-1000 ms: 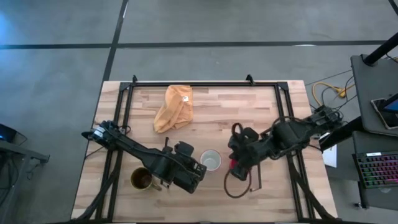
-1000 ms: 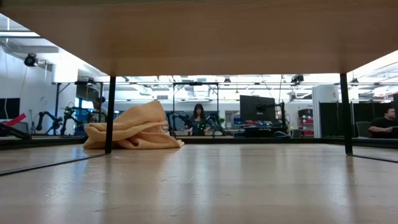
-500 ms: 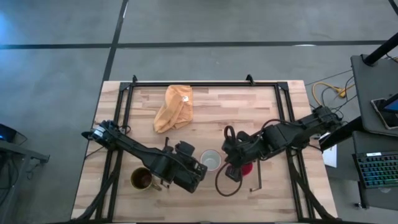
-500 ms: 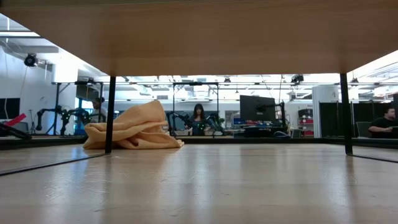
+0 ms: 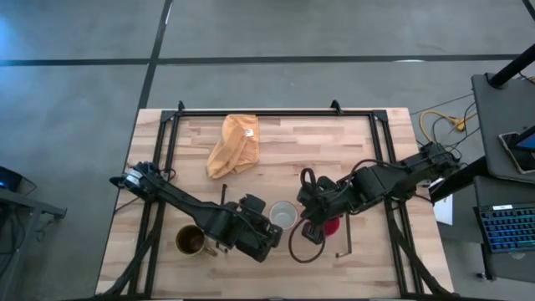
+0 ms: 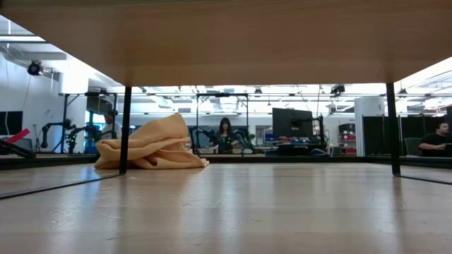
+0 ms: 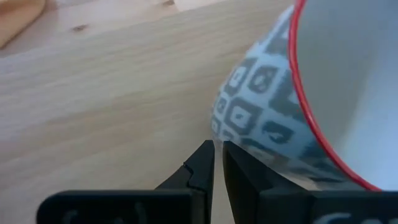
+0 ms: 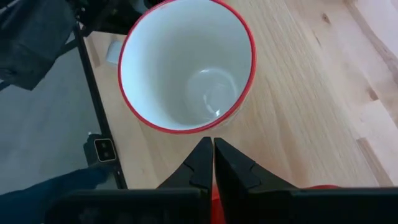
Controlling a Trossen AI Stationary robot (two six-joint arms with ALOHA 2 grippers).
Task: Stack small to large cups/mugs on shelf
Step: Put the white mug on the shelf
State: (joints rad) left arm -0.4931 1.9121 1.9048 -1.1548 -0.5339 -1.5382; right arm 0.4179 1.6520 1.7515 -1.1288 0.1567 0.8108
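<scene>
The white mug (image 5: 284, 215), red-rimmed with grey squares on its wall (image 7: 261, 118), stands upright on the light wood between my two grippers. My left gripper (image 5: 269, 227) is shut, with its tips (image 7: 217, 158) right beside the mug's lower wall. My right gripper (image 5: 309, 221) is shut over the red mug (image 5: 332, 224), just short of the white mug (image 8: 186, 68). The brown-gold mug (image 5: 191, 241) stands at the near left, beside the left arm. The shelf's underside (image 6: 226, 42) spans the top of the low view, which shows no mug. My left gripper's shut tips stand against the white mug's lower wall (image 7: 231, 134); I cannot tell whether they touch it. My right gripper is shut on nothing above the red mug, slanting down from the table's right. Red shows between its fingers (image 8: 214, 198), but the fingers pinch nothing.
A yellow-orange cloth (image 5: 234, 144) lies crumpled at the far middle and also shows in the low view (image 6: 152, 144). Black rails (image 5: 167, 167) (image 5: 383, 159) run along both short ends. A thin black bent rod (image 5: 347, 242) lies near the red mug. People sit in the room behind.
My right gripper has gone toward the table's left edge, up to the white mug, and has then stayed still; more of the red mug now shows beside it. My left gripper has edged slightly toward the table's right. The white mug has stayed put.
</scene>
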